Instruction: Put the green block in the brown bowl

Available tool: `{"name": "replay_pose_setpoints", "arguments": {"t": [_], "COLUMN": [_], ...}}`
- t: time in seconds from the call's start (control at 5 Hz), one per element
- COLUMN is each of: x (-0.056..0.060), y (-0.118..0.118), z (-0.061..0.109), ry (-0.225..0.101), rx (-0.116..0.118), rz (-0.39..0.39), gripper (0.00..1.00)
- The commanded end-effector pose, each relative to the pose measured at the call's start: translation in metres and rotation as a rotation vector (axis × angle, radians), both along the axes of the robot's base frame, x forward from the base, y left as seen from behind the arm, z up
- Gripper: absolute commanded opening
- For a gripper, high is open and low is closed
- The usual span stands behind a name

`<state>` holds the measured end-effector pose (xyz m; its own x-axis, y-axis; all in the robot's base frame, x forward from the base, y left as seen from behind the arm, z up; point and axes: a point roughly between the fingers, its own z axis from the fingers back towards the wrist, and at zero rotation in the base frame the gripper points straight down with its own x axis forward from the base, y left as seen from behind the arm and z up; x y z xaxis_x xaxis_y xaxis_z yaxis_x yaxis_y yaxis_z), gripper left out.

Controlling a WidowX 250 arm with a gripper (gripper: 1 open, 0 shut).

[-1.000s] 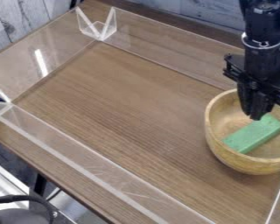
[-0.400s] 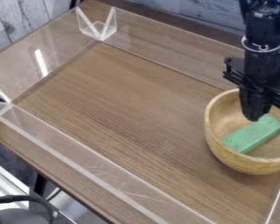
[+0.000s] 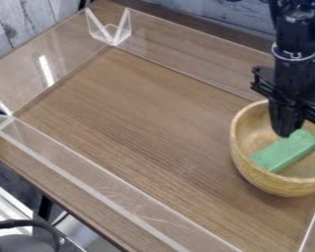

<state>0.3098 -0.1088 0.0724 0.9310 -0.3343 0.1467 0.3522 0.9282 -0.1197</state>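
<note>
The green block point(image 3: 285, 154) lies inside the brown bowl point(image 3: 247, 162) at the right edge of the table, resting on the bowl's floor toward the right side. My gripper point(image 3: 290, 125) hangs nearly straight down over the bowl's back part, just above and left of the block's far end. Its black fingers are pressed together with nothing between them. The block lies free of the fingers.
A clear acrylic wall point(image 3: 68, 157) fences the wooden tabletop point(image 3: 134, 118) on all sides. A small clear bracket point(image 3: 110, 28) stands at the back left corner. The bowl sits close to the right and back walls.
</note>
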Motion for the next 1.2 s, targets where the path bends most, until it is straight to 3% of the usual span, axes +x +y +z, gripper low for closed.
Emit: {"name": "replay_pose_setpoints", "arguments": {"t": [0.0,1.0], "x": [0.0120,0.0161], "y": [-0.0005,0.0011], "z": [0.0143,0.0086], "ry": [-0.049,-0.023], "rx": [-0.016,-0.011], "rz": [0.008,0.009], "gripper": [0.00,0.00]}}
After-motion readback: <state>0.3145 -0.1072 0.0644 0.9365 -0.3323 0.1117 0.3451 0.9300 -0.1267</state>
